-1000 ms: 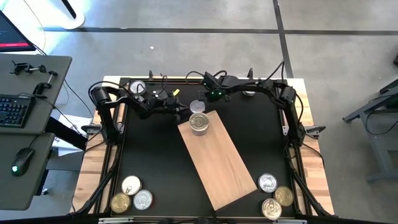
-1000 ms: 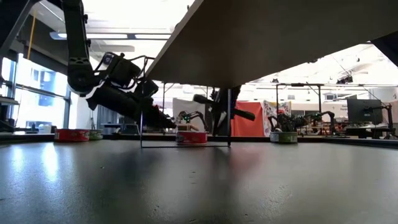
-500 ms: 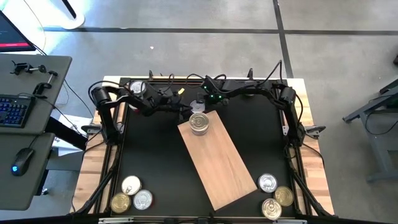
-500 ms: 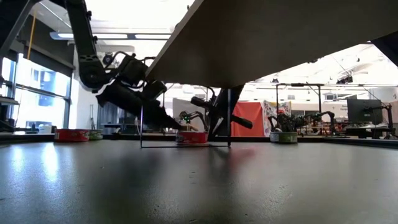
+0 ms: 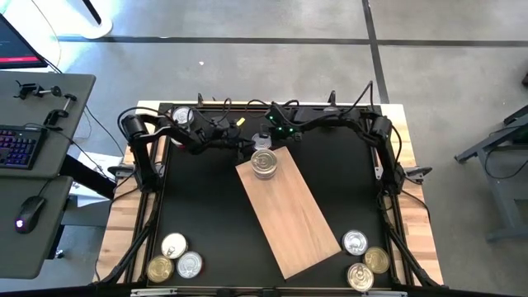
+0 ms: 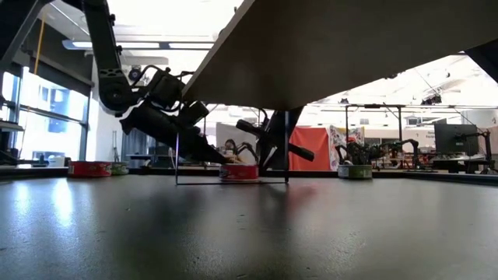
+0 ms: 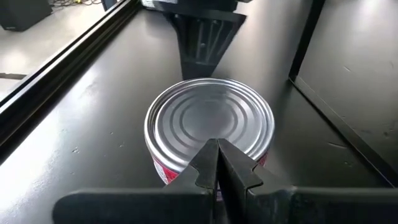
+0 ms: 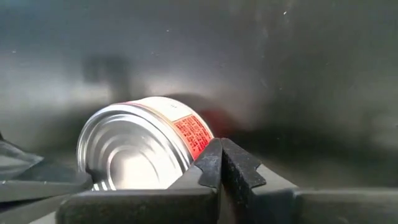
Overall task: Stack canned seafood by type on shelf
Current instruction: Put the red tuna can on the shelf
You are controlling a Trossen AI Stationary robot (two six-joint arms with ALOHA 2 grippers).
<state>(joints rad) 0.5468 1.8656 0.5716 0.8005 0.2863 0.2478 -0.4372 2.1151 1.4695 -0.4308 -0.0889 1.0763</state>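
Observation:
One can of seafood (image 5: 262, 141), with a ringed silver lid and a red side label, stands on the black table just past the far end of the shelf (image 5: 293, 210). The shelf is a raised light-brown board, and a short stack of cans (image 5: 263, 163) stands on that end. My left gripper (image 7: 217, 163) is shut, its tips at the left side of the can (image 7: 208, 124). My right gripper (image 8: 221, 160) is shut too, at the right side of the can (image 8: 137, 149), by the red label. My left gripper comes slanting down from the table's left, its shut fingertips (image 7: 208, 155) at the near rim of the can's lid (image 7: 186, 163). I cannot tell whether they touch it. My right gripper slants steeply down from the table's right, shut fingertips (image 8: 211, 163) beside the can's red label (image 8: 189, 134). Touch cannot be told either.
Three cans (image 5: 175, 256) lie at the near left corner and three more (image 5: 363, 260) at the near right. Another can (image 5: 183, 116) sits far left. The shelf's thin legs (image 6: 177, 159) stand just in front of the can (image 6: 240, 172) in the low view.
My left gripper has moved a little toward the table's right and rolled, closing on the can. My right gripper has sunk slightly and shifted left toward the same can. The can has stayed in place.

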